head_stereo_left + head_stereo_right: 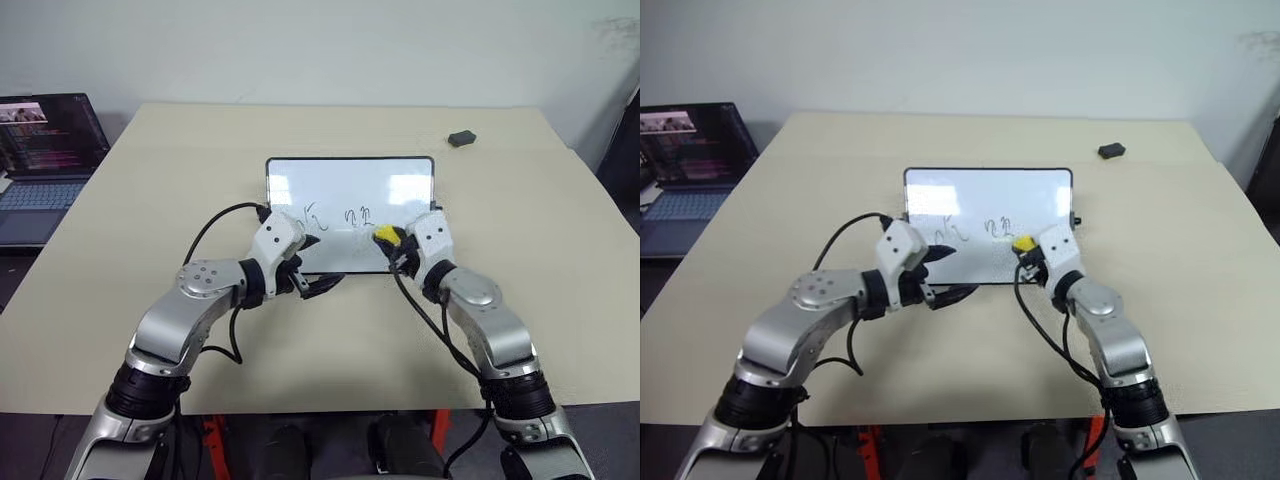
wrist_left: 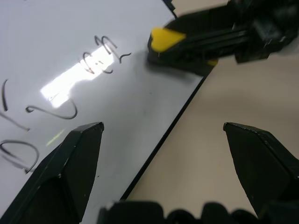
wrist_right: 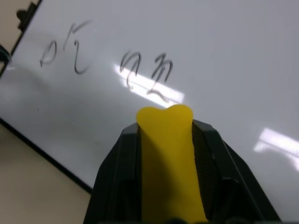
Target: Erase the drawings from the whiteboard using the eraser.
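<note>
The whiteboard (image 1: 350,190) is propped up in the middle of the table, with the drawings (image 1: 340,215) as thin dark scribbles in a row across its lower half. My right gripper (image 1: 392,243) is shut on the eraser (image 1: 384,235), whose yellow end sticks out at the board's lower right part, just right of the last scribble (image 3: 147,72). I cannot tell whether the eraser (image 3: 168,154) touches the surface. My left gripper (image 1: 320,262) is open at the board's lower edge, one finger (image 2: 70,172) in front of the board and the other (image 2: 261,163) over the table.
A laptop (image 1: 45,160) stands open off the table's far left. A small dark grey lump (image 1: 461,138) lies on the tan table (image 1: 150,300) at the far right. A black cable (image 1: 215,225) loops from my left wrist.
</note>
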### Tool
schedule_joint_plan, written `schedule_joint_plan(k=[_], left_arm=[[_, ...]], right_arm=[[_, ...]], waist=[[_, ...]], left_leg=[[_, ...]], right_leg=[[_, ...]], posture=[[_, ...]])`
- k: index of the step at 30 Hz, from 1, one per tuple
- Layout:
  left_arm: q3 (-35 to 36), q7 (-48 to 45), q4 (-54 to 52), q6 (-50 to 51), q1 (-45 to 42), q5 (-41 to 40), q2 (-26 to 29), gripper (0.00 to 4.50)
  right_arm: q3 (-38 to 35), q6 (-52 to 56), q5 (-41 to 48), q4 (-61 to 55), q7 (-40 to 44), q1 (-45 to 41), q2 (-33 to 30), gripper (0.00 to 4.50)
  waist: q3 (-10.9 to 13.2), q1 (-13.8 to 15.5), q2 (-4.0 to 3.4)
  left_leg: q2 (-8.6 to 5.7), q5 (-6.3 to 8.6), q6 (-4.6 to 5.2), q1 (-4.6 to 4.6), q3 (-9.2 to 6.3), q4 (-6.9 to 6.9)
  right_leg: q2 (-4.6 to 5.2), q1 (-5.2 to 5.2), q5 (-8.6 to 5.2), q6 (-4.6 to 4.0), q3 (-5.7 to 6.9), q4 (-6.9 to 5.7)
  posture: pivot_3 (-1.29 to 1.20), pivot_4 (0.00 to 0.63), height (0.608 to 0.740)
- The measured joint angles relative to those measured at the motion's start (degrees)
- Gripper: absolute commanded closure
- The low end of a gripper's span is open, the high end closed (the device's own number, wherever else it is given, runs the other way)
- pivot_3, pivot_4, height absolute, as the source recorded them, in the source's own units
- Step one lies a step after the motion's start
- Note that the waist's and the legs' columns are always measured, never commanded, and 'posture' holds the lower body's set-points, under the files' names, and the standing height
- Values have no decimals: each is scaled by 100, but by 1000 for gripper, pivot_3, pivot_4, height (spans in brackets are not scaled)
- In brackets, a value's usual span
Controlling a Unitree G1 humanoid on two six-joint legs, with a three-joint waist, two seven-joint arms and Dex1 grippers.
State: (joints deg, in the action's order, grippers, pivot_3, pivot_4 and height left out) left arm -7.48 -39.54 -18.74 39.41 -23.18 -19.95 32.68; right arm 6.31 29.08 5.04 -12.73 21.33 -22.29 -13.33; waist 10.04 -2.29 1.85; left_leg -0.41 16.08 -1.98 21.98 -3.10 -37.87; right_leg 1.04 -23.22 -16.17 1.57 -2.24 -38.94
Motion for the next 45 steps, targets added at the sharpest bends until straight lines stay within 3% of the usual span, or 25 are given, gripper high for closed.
schedule_joint_plan(k=[5,14,19,23,29,32,37,45], left_arm=[[247,308,-75,3,109,-15,-156,0],[833,1060,-596,-66,973,-18,-607,0],[845,1178,-830,-11,1248,-10,-509,0],[903,1202,-882,48,1422,-8,-364,0],[1076,1531,-1004,64,1480,10,-387,0],[1087,1641,-1038,160,1479,4,-396,0],[1079,1621,-1125,293,1464,-44,-369,0],[1082,1503,-1141,332,1433,-48,-275,0]], right_arm=[[-247,-46,91,-268,82,1,-201,3356],[-1005,-1449,88,-246,84,731,-563,3356],[-975,-1954,66,-136,329,917,-758,3356],[-607,-2980,-289,66,640,1008,-1097,3356],[-427,-3765,-476,706,657,1005,-1014,3356],[-310,-3795,-479,957,616,732,-819,3356],[-157,-3793,-574,1644,562,-416,-491,3356],[106,-4128,-1003,3570,195,-1818,-30,3356]], waist=[[1,63,-1],[2,63,-1],[3,41,-2],[3,50,-2],[3,61,-2],[4,35,-3],[4,43,-3],[4,53,-3]], left_leg=[[-1,2,0,28,0,1],[-2,1,1,11,2,-2],[0,1,1,-6,8,-1],[-1,1,1,-6,8,-2],[-1,1,0,-6,9,-5],[1,1,0,-10,10,-5],[0,0,-1,-12,9,-6],[-1,0,-1,-6,11,-4]], right_leg=[[3,-20,0,0,2,10],[3,-9,1,0,2,-2],[-1,1,1,-1,-3,-6],[-1,1,1,-1,-2,-4],[1,5,1,-1,-3,-4],[-1,4,2,-2,-4,-8],[-1,4,5,-5,-1,-9],[1,2,5,-6,-3,-2]], posture=[[0,150,740],[0,150,740],[0,150,740],[0,150,740],[0,150,740],[0,150,740],[0,150,740],[0,150,740]])
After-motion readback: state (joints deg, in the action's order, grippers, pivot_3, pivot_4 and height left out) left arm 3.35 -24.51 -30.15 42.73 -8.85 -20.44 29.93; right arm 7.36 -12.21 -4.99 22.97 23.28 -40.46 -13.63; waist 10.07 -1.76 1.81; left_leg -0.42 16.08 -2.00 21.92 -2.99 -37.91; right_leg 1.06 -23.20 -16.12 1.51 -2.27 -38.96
